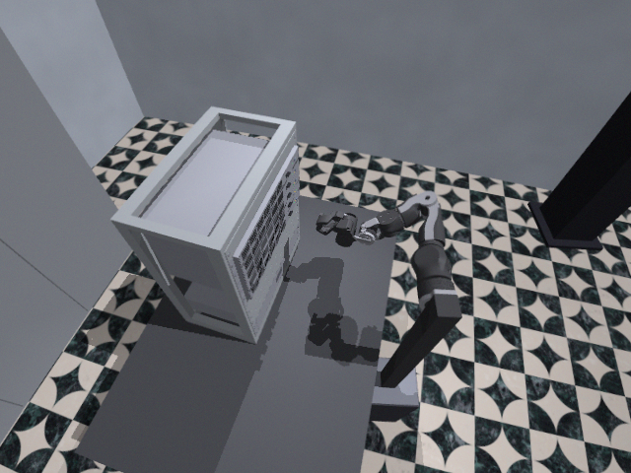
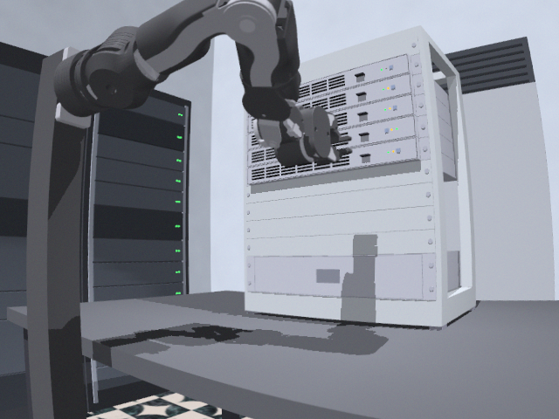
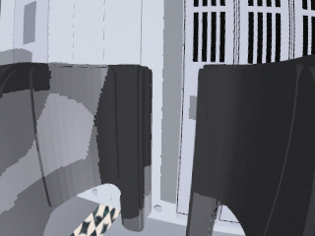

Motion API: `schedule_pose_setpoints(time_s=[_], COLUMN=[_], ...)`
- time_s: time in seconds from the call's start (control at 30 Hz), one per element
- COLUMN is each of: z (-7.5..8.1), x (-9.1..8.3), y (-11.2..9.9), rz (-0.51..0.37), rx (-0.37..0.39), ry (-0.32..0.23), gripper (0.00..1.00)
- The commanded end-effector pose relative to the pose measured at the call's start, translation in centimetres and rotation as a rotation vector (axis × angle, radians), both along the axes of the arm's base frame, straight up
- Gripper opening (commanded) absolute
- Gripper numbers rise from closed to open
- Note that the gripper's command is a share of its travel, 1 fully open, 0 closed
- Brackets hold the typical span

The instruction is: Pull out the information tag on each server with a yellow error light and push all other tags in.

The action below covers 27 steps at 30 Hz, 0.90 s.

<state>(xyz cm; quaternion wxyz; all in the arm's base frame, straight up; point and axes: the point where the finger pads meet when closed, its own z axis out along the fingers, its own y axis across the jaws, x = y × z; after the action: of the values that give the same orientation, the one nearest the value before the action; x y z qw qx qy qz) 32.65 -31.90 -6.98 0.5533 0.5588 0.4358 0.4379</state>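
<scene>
The pale grey rack (image 1: 203, 219) stands on the dark table, also in the exterior view (image 2: 356, 180). Five servers fill its top bays. The top server (image 2: 361, 74) shows a green light only. The second (image 2: 388, 87), third (image 2: 389, 108), fourth (image 2: 391, 129) and fifth (image 2: 392, 151) servers each show a small yellow light. Each has a dark information tag, such as the one on the fifth server (image 2: 365, 157); I cannot tell how far any tag is out. My gripper (image 2: 347, 144) (image 1: 321, 224) is open and empty, a short way from the rack front at the fourth and fifth servers. In the wrist view its fingers frame the rack face.
A dark server cabinet (image 2: 135, 202) with green lights stands left of the rack. A black cabinet (image 1: 591, 188) stands at the far right. The arm's pedestal (image 1: 407, 351) sits at the table's right edge. Vent slots (image 3: 243, 10) cover the servers' left half.
</scene>
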Motion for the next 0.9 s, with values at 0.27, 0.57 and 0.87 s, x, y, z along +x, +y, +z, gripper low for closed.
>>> schedule_pose_setpoints(time_s=[0.27,0.57,0.87], z=[0.44,0.50,0.50], x=[0.04,0.04,0.04], y=[-0.14,-0.19,-0.19], rz=[0.000,-0.001,-0.001], rx=[0.000,-0.001,-0.001], ry=[-0.003,-0.003,-0.003], gripper=[0.10,0.10,0.10])
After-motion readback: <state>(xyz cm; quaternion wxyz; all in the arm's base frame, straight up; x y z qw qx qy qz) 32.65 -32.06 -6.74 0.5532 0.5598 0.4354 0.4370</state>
